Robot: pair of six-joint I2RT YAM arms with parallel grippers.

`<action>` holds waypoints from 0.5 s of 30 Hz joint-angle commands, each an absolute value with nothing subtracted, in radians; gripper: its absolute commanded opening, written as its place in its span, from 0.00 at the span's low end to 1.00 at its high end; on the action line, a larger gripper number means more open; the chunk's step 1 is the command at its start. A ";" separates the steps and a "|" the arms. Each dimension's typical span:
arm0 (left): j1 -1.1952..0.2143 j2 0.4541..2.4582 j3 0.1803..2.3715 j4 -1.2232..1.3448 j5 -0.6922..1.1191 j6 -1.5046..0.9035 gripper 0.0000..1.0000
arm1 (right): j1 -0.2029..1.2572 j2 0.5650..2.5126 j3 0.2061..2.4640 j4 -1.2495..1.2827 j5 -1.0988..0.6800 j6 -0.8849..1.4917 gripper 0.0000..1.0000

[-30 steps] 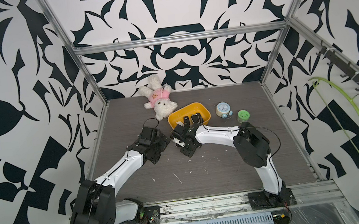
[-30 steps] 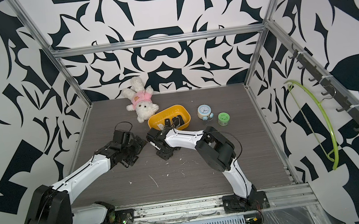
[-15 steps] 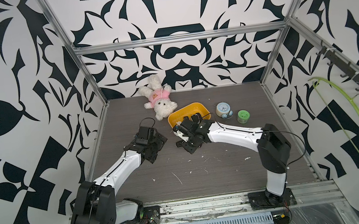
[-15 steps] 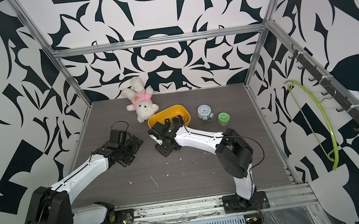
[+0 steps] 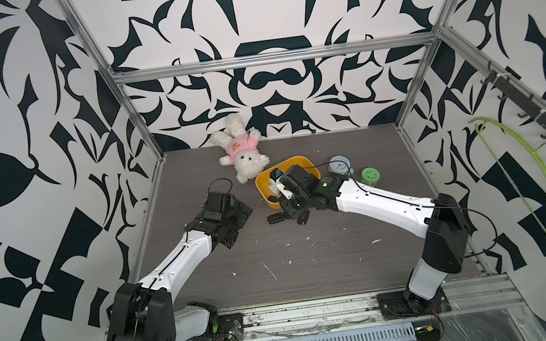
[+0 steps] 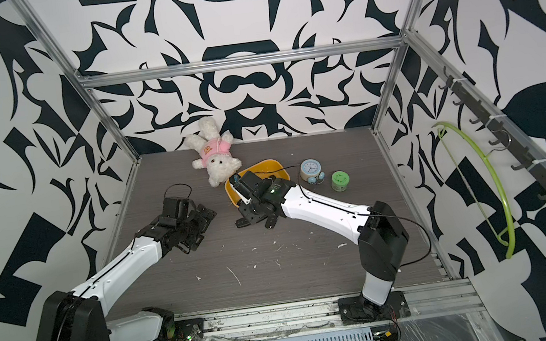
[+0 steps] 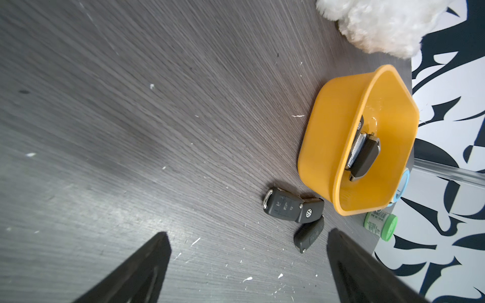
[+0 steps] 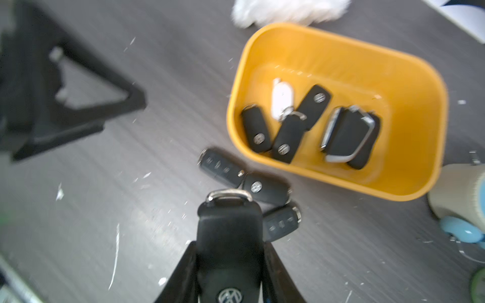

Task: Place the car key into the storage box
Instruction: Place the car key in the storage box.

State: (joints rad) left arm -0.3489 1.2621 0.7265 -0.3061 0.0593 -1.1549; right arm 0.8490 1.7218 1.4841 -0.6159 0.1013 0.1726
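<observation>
1. The car key (image 8: 228, 236) was up in the right jaws, pinched at its badge end. As far as I could judge it was clear of the bench (image 8: 105, 210), and it was not yet in the box.
2. Its long axis ran straight out from the jaws, ring end leading. The storage box (image 8: 341, 56) lay just ahead of that ring and off to one side, towards the bench's back edge.
3. To look at, it was a black, rounded fob with a round silver badge near the grip and a metal loop at the free end, all slightly blurred.
4. The right arm (image 5: 375, 204) was plainly the nearer one, with its wrist by the box's front wall. A short carry over the rim looked like all that was needed.
5. Three loose keys (image 8: 265, 187), by my count, lay on the bench just beside that wall, and several more sat inside the box.
6. The left jaws were spread wide and empty. The left arm (image 5: 183, 256) stood towards the left edge, apart from the box.
</observation>
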 commanded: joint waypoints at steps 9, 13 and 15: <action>-0.345 1.212 0.707 -0.331 0.069 -1.118 1.00 | 0.715 2.025 1.845 -0.676 0.146 0.237 0.23; -0.338 1.191 0.703 -0.350 0.058 -1.101 1.00 | 0.700 2.133 1.943 -0.708 0.152 0.250 0.23; -0.333 1.183 0.695 -0.352 0.057 -1.096 0.99 | 0.691 2.181 1.993 -0.735 0.153 0.254 0.24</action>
